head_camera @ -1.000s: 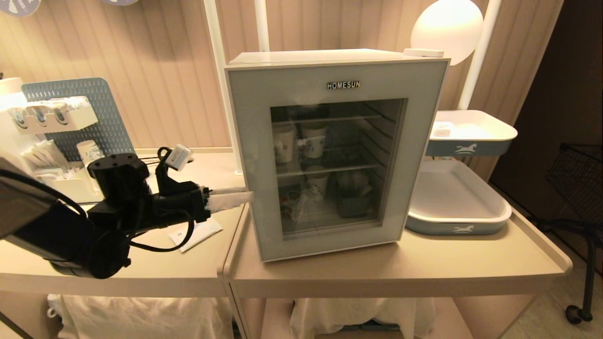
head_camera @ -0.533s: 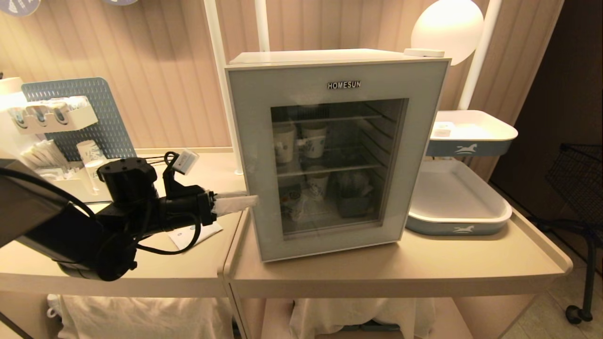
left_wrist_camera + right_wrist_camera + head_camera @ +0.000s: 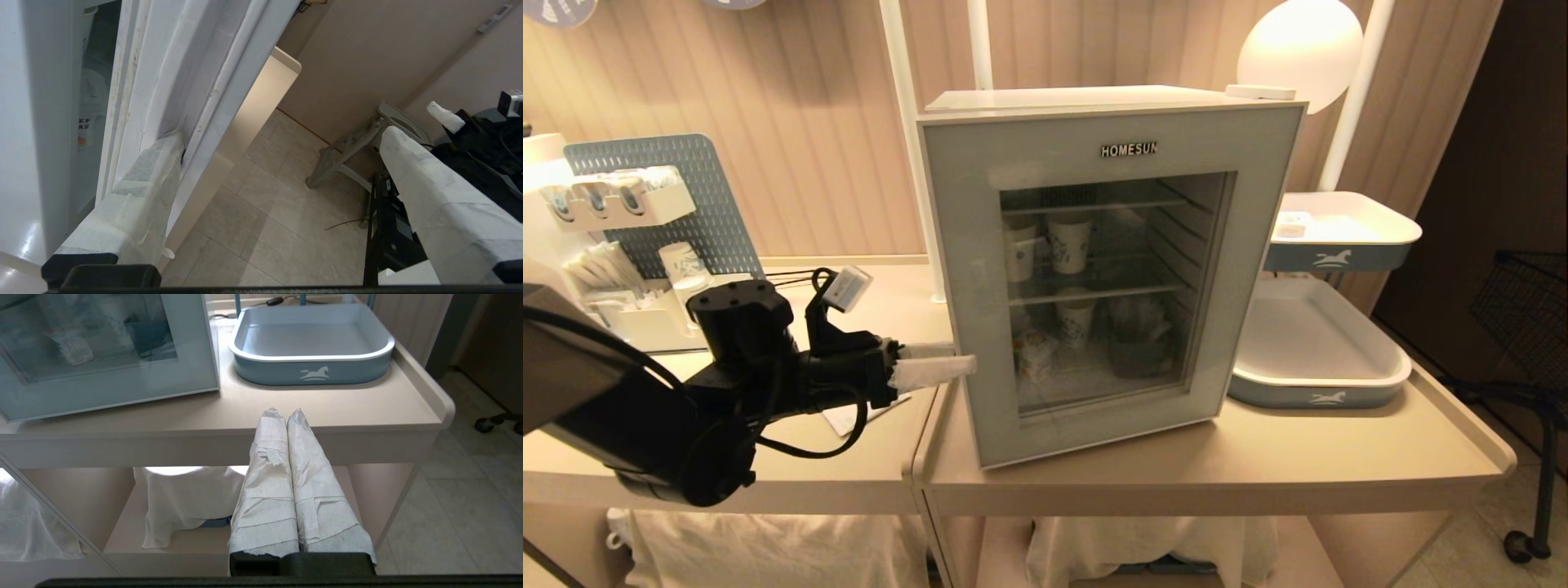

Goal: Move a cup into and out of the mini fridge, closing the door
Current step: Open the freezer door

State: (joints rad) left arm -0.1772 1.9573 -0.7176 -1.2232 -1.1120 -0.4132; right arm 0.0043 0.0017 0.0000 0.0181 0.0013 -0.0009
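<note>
Left gripper [image 3: 935, 363] spread wide, one taped finger [image 3: 151, 179] wedged in the seam behind the door [image 3: 1107, 273] of the mini fridge [image 3: 1086, 96]. Right gripper [image 3: 286, 413] clenched empty, at the bench [image 3: 359, 412] front edge.

Head view: dim, warm amber; globe lamp [image 3: 1299, 49] glows above fridge [image 3: 1107, 269]. Wrist views brighter, cooler. Sharp.

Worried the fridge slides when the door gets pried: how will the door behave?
The door looks rigid, so it should swing, not flex. One open left gripper finger sits in its edge gap. The mini fridge might shift slightly.
</note>
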